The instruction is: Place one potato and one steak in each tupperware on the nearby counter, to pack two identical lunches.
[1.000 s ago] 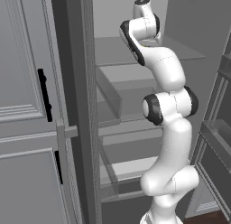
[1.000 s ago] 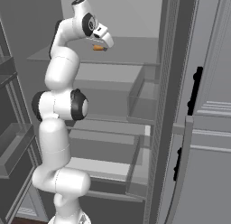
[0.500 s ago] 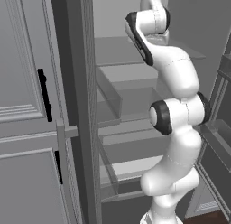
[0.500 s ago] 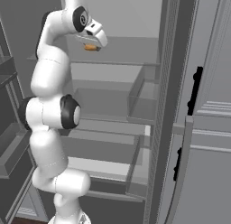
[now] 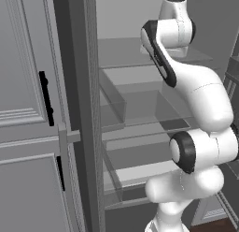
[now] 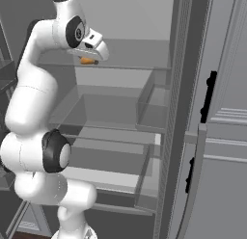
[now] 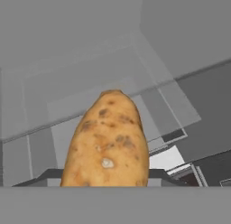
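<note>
Right up against the hand camera sits the potato (image 7: pixel 107 142), a smooth orange-tan oval freckled with darker brown spots and one pale eye, its long axis pointing away from the hand. The pincer (image 6: pixel 88 58) is clenched on it up near the top shelf (image 6: pixel 135 54) of the open fridge, where a sliver of orange peeks out below the white hand. Beyond and below the potato lie the glass shelves and a clear drawer (image 6: pixel 113 108). The grey fridge door (image 6: pixel 219 137) stands open alongside.
</note>
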Available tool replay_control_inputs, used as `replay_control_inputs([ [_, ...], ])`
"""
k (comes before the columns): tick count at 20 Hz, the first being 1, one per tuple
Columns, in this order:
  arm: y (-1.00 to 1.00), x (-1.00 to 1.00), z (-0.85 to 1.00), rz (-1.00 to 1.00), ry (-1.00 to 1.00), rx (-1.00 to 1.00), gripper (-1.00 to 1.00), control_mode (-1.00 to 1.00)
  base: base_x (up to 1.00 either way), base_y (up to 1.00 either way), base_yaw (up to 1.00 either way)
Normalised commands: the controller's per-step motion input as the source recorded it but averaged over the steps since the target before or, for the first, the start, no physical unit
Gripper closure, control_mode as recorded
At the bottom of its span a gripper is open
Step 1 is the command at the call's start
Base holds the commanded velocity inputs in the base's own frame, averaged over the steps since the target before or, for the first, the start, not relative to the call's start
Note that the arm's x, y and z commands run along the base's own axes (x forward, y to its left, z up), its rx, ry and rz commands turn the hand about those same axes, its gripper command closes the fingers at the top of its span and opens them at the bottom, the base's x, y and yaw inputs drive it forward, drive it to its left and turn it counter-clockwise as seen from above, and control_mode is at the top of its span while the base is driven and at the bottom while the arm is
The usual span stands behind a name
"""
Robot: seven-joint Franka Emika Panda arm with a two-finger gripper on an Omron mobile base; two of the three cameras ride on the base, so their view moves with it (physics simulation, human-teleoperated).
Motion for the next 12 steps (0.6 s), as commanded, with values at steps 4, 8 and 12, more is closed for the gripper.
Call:
replay_control_inputs([
  [4,0.00,-1.00,-0.14,0.19,0.00,0.00,1.00,-1.00,0.00,0.00,0.00],
  [8,0.00,-1.00,-0.52,0.21,0.01,0.00,1.00,-1.00,0.00,0.00,0.00],
  [12,0.00,-1.00,-1.00,0.23,0.15,0.00,1.00,-1.00,0.00,0.00,0.00],
])
